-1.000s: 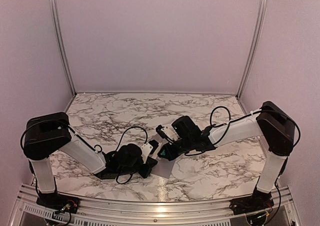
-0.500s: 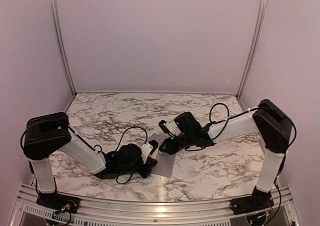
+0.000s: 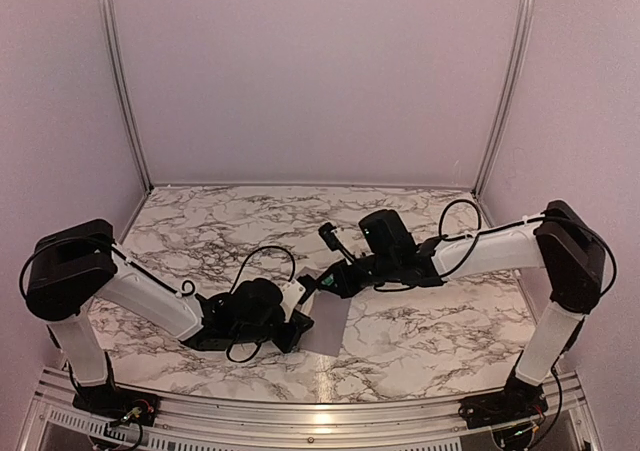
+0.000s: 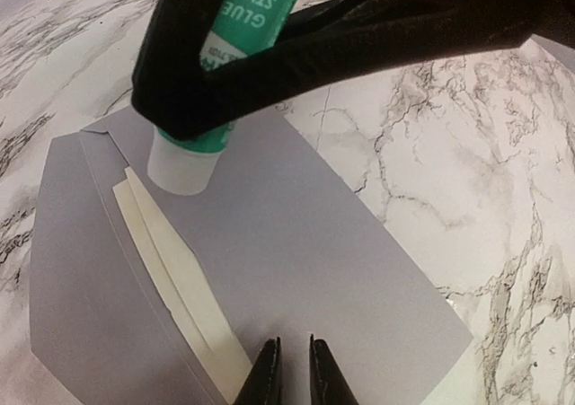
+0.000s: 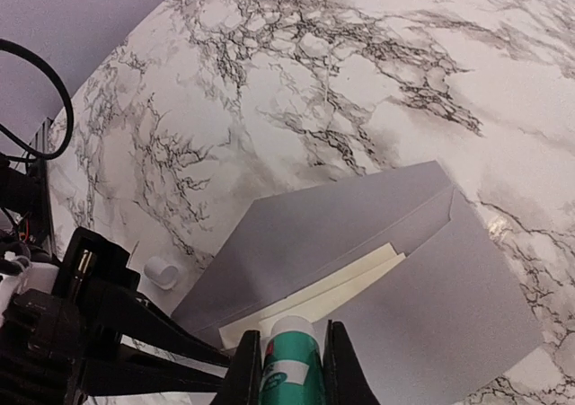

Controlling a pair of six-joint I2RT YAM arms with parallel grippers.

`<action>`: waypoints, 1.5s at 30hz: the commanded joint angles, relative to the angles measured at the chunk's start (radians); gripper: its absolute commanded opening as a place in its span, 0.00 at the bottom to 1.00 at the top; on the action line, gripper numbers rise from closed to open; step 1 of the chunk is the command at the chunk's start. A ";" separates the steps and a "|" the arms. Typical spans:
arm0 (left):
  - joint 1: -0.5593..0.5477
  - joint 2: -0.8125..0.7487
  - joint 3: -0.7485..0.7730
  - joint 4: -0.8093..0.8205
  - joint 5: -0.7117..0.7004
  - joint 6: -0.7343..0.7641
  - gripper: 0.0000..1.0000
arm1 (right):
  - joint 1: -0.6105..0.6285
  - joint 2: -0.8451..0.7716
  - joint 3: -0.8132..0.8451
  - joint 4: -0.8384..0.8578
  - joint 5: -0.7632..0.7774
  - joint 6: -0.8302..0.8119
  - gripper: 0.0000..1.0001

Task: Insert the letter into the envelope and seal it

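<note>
The cream folded paper letter [image 4: 171,275] sits tucked in the large flat grey paper envelope [image 4: 296,270]. Only a narrow strip of it shows along the open mouth, just ahead of the left pincer [image 4: 293,374]. That pincer's jaws stand almost together with nothing between them, its tips at the envelope's near edge. The right pincer [image 5: 289,367] clamps a green-and-white glue stick [image 4: 243,28], whose white end points down by the letter's far end; whether it touches cannot be told. The envelope lies flat on the white marble-patterned table [image 5: 359,64]. A small white cap [image 5: 162,272] lies on the table just beside the envelope, on the left pincer's side.
</note>
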 commanded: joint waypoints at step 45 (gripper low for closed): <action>0.002 -0.259 -0.148 -0.362 -0.143 0.037 0.26 | 0.068 -0.232 -0.170 0.158 -0.061 0.005 0.00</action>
